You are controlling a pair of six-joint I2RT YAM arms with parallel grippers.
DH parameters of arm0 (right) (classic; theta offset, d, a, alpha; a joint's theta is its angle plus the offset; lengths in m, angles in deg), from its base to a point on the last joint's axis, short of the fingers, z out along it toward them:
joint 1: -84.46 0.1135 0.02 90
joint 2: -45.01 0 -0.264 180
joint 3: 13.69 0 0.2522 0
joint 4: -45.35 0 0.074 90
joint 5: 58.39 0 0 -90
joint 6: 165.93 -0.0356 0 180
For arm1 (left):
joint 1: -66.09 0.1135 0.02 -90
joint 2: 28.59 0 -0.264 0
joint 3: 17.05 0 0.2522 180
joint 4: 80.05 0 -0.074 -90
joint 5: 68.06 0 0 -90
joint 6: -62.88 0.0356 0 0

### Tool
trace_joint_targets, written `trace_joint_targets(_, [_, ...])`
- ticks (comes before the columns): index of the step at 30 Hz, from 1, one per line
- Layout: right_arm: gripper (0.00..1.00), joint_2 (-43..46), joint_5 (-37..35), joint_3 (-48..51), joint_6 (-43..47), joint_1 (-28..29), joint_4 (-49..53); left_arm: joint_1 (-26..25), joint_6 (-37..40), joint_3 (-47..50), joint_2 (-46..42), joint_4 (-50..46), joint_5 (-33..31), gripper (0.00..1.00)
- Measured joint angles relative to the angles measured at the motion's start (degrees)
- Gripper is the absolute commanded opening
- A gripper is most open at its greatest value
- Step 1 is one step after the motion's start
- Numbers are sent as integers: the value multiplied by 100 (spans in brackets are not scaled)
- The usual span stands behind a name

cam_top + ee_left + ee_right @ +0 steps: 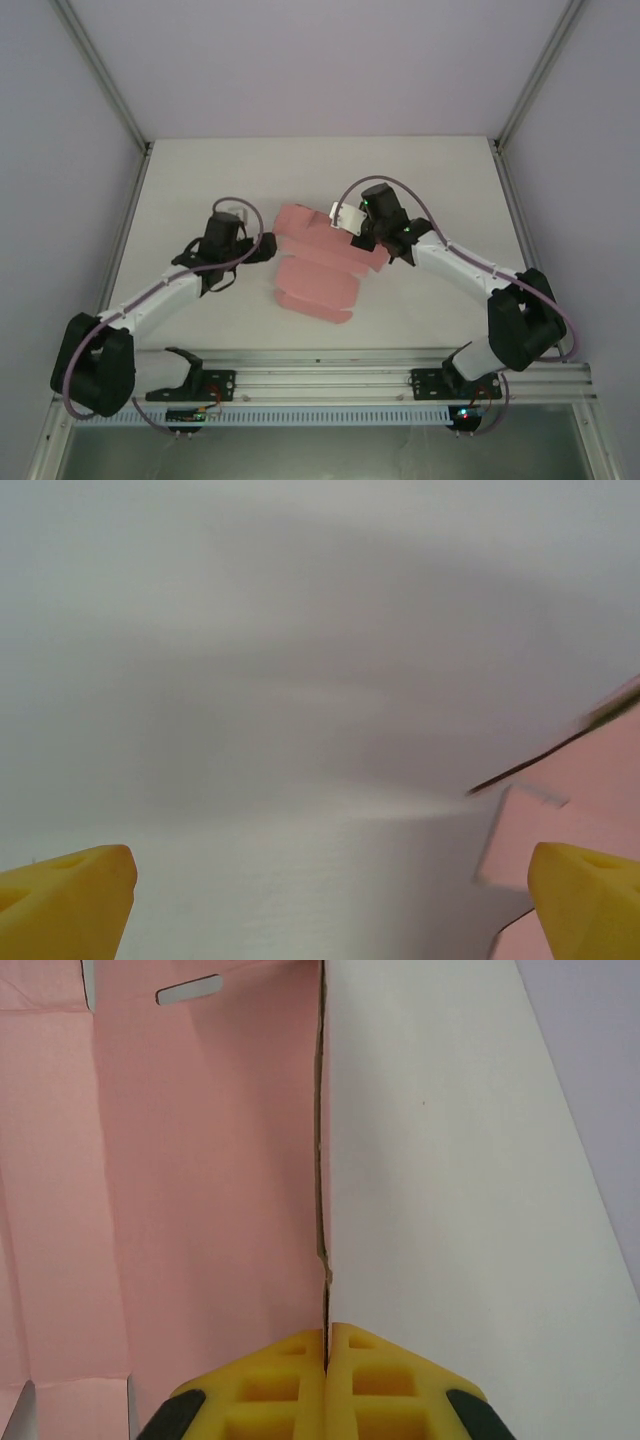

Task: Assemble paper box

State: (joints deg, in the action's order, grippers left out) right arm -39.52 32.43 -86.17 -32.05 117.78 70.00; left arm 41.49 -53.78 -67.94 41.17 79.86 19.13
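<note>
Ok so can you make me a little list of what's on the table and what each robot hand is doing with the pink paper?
table: white
paper box: pale pink, a mostly flat creased cut-out, lying mid-table
left gripper: open, at the left side of the paper box, holding nothing
right gripper: shut, pinching a raised edge at the far right of the paper box
box finished: no, not folded up yet
</note>
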Motion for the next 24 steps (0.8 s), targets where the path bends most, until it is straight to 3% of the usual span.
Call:
trace_joint_targets(9, [0, 0, 164, -4, -98, -46, 7, 337, -299, 398, 595, 717, 236, 99])
trace_joint_targets(15, [0, 0, 199, -4, -105, -59, 11, 361, -304, 400, 1102, 1484, 721, 100])
trace_joint_targets(24, [0, 0, 223, -4, -125, -94, 11, 361, -275, 527, 1169, 2315, 1521, 100])
